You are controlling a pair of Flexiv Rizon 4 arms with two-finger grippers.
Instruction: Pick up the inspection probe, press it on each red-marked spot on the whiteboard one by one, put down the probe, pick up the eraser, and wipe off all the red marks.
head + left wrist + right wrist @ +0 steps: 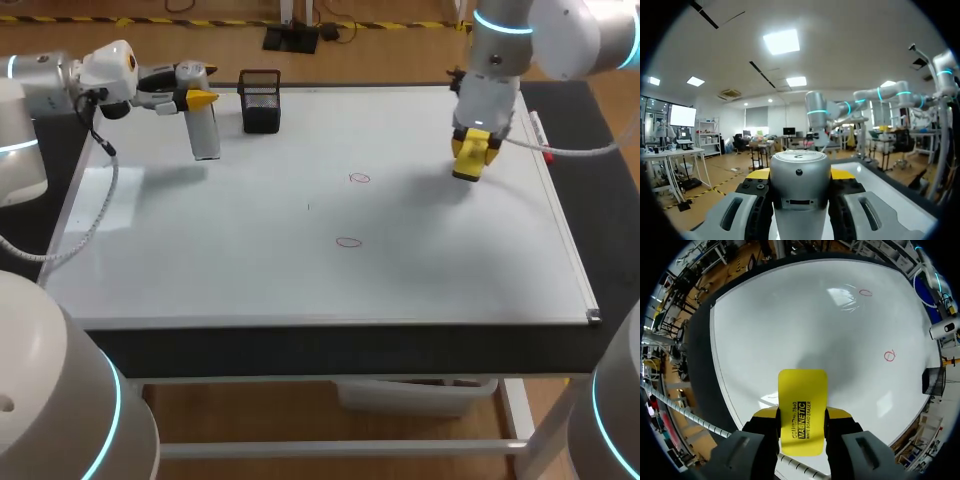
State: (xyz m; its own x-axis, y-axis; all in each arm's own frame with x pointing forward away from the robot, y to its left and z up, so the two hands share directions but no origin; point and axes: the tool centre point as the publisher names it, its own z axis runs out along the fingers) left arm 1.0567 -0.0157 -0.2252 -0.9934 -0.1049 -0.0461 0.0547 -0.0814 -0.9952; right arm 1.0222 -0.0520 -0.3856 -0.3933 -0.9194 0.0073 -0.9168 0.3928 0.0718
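Note:
My left gripper [200, 98] is shut on the silver inspection probe [205, 132], held raised above the whiteboard's [250, 270] far left corner. In the left wrist view the probe [798, 192] fills the space between the yellow-tipped fingers [759, 173]. Over the board's right side, my right gripper [472, 152] is shut on the yellow eraser [469, 163]. The eraser [802, 410] sticks out ahead of the right gripper [802, 413], above bare board. Two small red circles are drawn mid-board, one farther back [359, 178] [889, 355] and one nearer the front [347, 242] [866, 292].
A black mesh pen holder [261, 100] stands at the back of the board, just right of the probe. A red-capped marker [540, 135] lies along the board's right edge, behind my right arm.

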